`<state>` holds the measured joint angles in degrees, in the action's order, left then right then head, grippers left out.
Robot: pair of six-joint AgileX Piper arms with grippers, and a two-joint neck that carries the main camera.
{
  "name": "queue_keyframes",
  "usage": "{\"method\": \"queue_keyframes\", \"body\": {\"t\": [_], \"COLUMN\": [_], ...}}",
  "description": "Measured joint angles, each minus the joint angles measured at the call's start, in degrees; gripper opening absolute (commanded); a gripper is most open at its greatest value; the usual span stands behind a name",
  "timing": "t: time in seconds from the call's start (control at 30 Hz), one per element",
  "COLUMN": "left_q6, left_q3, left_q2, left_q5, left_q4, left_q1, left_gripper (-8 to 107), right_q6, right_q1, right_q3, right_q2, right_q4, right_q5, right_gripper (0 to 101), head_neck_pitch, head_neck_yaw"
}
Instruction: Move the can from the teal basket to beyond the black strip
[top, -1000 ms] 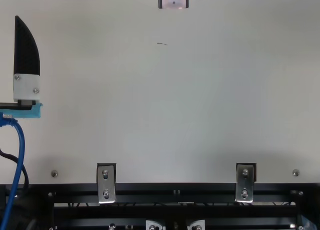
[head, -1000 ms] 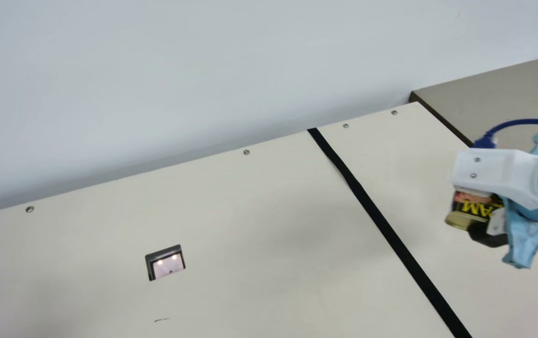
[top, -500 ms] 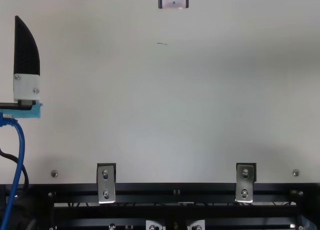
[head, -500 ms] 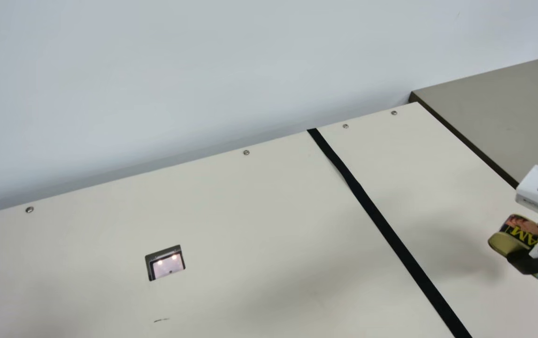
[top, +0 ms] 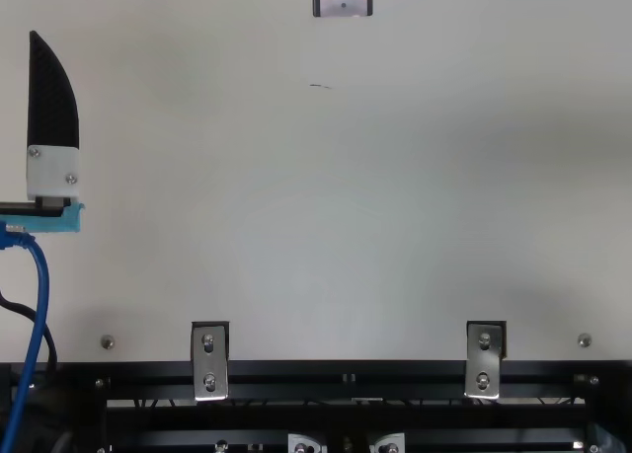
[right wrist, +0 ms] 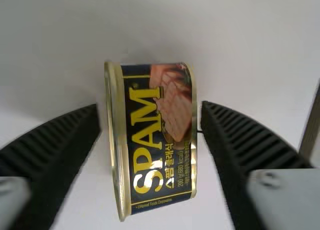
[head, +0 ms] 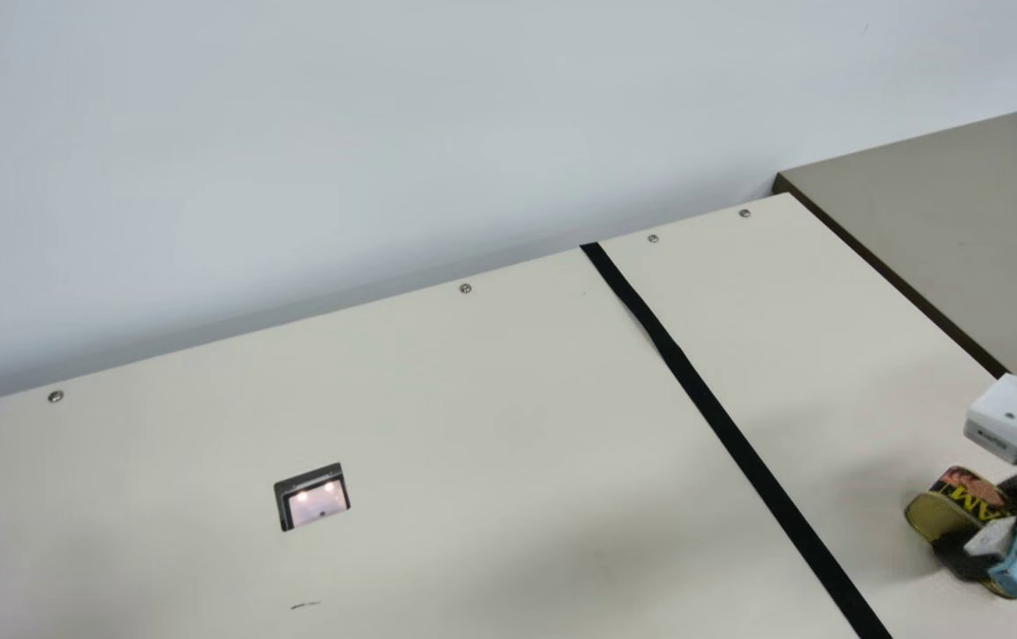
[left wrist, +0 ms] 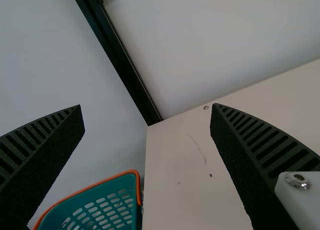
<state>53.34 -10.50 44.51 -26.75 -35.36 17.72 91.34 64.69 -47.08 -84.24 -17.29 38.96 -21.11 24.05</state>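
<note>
The can (head: 954,516) is low at the table on the right-hand side of the black strip (head: 721,417), between the fingers of my right gripper (head: 977,528). In the right wrist view narrow gaps run along both sides of the can (right wrist: 150,135), and my right gripper (right wrist: 151,108) is open around it. Whether its underside rests fully on the table, I cannot tell. My left gripper (top: 52,98) is at the left edge of the top view; in its wrist view the left gripper (left wrist: 145,107) stands wide open, with the teal basket (left wrist: 100,207) beyond it, beside the table.
A brown-edged grey surface (head: 934,222) adjoins the cream table (head: 517,399) at the right. A small framed opening (head: 313,497) interrupts the tabletop. Metal brackets (top: 209,362) stand along its near edge, and a pale wall rises behind.
My right gripper has moved right, then down and slightly back left, carrying the can down to the table. Slight gaps now separate its fingers from the can. The left arm has stayed still.
</note>
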Motion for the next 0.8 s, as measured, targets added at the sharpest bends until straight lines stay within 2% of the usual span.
{"method": "queue_keyframes", "body": {"t": [0.1, 0.2, 0.3, 0.5, 0.63, 0.8], "left_q6": [0.0, 0.0, 0.0, 0.0, 0.0, 0.0], "left_q3": [0.0, 0.0, 0.0, 0.0, 0.0, 0.0], "left_q2": [0.0, 0.0, 0.0, 0.0, 0.0, 0.0], "left_q5": [0.0, 0.0, 0.0, 0.0, 0.0, 0.0], "left_q4": [0.0, 0.0, 0.0, 0.0, 0.0, 0.0], "left_q1": [0.0, 0.0, 0.0, 0.0, 0.0, 0.0], "left_gripper": [90, 90, 90, 90, 90, 90], "right_q6": [0.41, 0.82, 1.08, -1.36, -3.72, -5.74], "right_q1": [-1.82, -4.24, -7.27, -15.16, -21.3, -30.67], "right_q3": [-0.27, -1.81, -3.43, -7.26, -8.77, -9.0], "right_q2": [1.42, 4.11, 7.25, 12.87, 15.57, 17.74], "right_q4": [-0.45, -2.34, -4.73, -9.4, -12.18, -15.39], "right_q5": [2.23, 2.57, 5.72, 9.4, 7.93, 3.21], "right_gripper": [101, 101, 101, 101, 101, 101], "head_neck_pitch": [-0.29, -0.29, -0.29, -0.29, -0.29, 0.0], "head_neck_yaw": [0.0, 0.0, 0.0, 0.0, 0.0, 0.0]}}
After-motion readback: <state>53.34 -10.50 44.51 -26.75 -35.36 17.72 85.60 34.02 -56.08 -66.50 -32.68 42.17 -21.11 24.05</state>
